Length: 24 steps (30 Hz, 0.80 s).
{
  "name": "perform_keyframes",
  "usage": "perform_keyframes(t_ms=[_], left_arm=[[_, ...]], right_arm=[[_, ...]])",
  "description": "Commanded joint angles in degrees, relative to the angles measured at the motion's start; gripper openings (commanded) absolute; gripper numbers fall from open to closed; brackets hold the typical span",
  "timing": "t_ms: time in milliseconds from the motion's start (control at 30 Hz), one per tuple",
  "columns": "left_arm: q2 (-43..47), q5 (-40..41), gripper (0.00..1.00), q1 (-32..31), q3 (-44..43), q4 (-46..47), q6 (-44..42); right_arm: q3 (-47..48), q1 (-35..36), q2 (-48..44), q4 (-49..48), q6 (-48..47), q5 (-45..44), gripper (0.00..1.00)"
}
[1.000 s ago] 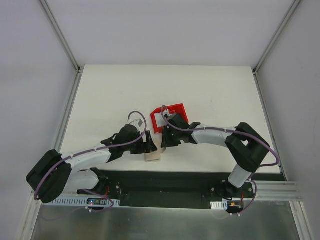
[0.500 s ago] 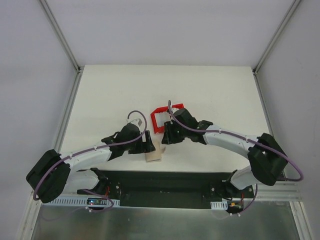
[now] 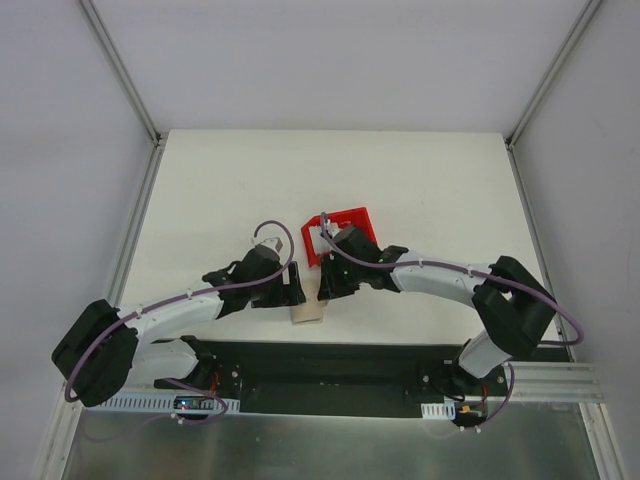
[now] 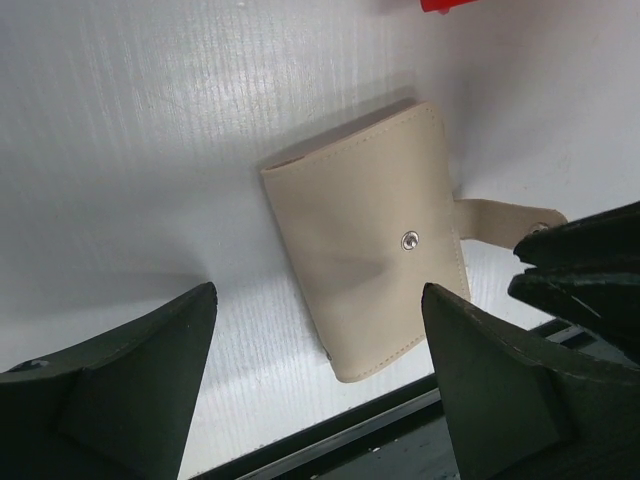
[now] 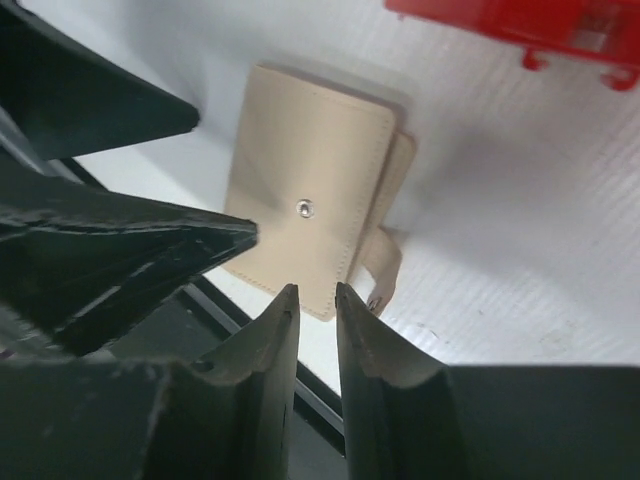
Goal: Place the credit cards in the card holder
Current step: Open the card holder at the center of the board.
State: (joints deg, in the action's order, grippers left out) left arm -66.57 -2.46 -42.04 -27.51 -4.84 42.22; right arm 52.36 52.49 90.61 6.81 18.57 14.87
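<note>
Moved: right arm's elbow, swung wide to the right half a second ago, is drawn back in. The right hand (image 3: 326,288) sits slightly nearer the table's front edge than a second ago. The left hand (image 3: 292,290) has slid a little to the left. The card holder (image 3: 307,312) lies on the same spot.
Card holder: folded shut and flat on the white table (image 3: 220,200), tan outer face up, with the round snap stud (image 4: 410,240) in the middle of that face.
Strap: tan closing strap (image 5: 385,255) sticks out loose from one long edge and is not laid over the stud.
Position: close to the table's front edge, just beyond the black base plate (image 3: 330,362). Seen from overhead it lies between the two hands and a little nearer the arm bases than either.
Left hand: fingers spread wide and gripping nothing. In its wrist view one finger stands to each side of the card holder, the right one covering a little of it.
Right hand: fingers drawn almost together, with a thin gap between them and nothing in the gap. The tips point at the card holder's edge beside the strap. In the left wrist view these dark fingers cover the strap's far end. Whether they touch it, I cannot tell.
Hands together: facing each other across the card holder, close but apart.
Red bin: the red bin (image 3: 310,245) is just beyond the right hand and farther from the front edge. It is near the card holder but not touching it, and the right wrist partly covers it in the overhead view.
</note>
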Motion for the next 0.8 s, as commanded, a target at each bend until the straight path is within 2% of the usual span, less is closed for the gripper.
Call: perform_keyframes(t_ms=[0,133,400,767], left_arm=[[1.79,0.17,0.82,-0.41,-2.81,-2.54,-1.79],[0.83,1.58,0.83,-1.72,-5.70,-4.73,-1.17],[-7.69,7.29,0.83,-6.21,-15.46,-13.87,-0.56],[-20.35,12.13,0.84,-10.16,-27.42,-27.76,1.73]], right_arm=[[-1.73,-0.72,0.18,0.22,1.29,-4.32,0.24],[-4.28,-1.60,0.45,-1.44,2.61,-4.94,0.23],[-9.20,-1.78,1.76,-6.54,5.86,-5.38,0.20],[-18.43,-1.78,2.20,-20.16,13.25,-5.56,0.15]])
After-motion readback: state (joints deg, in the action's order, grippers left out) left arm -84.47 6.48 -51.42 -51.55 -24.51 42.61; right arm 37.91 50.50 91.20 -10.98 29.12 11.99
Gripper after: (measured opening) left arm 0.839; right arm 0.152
